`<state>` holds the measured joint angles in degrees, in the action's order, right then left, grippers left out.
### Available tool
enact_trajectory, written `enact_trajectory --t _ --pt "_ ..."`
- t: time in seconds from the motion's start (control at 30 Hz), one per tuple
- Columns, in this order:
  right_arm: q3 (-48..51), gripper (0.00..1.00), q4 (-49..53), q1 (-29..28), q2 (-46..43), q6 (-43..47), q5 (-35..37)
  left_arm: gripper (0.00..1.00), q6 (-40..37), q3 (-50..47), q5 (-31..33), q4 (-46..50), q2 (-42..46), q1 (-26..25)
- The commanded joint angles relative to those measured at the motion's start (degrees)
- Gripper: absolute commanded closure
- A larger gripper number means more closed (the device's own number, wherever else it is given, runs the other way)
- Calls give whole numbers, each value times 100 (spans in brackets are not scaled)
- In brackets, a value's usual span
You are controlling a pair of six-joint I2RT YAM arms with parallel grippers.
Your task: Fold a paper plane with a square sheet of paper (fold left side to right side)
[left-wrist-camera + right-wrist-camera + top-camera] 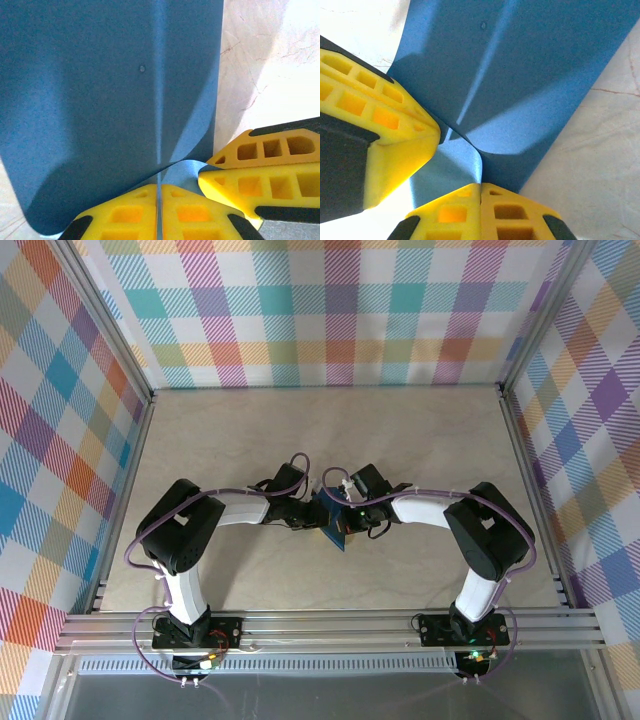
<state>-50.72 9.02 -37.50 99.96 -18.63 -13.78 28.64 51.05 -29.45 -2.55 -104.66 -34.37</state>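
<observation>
Left gripper (158, 195) and right gripper (480, 189) pinch the paper sheet (100, 100).

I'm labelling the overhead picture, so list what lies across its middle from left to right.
In order: left wall → left arm → blue paper → right arm → right wall.

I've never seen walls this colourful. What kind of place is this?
Probably a robot test booth: checked walls around a pale table, a metal frame at its edges, and a left arm and right arm bolted there, meeting at blue paper.
</observation>
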Motion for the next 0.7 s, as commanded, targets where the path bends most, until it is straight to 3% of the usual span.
enact_trajectory --t 0.0,0.2,0.47,0.53,0.67 --pt "23 98 552 53 145 81 410 88 -149 52 246 352 -150 -8" --pt "-232 92 661 175 -152 79 297 90 -19 -46 297 318 -252 -43" --pt "-174 69 1200 515 -887 147 310 90 122 -86 379 299 -291 -53" --pt "-95 69 1259 520 -1056 59 -31 90 144 -77 387 299 -286 -52" --pt "190 85 901 427 -1214 -430 -1070 90 177 -77 414 285 -266 -52"
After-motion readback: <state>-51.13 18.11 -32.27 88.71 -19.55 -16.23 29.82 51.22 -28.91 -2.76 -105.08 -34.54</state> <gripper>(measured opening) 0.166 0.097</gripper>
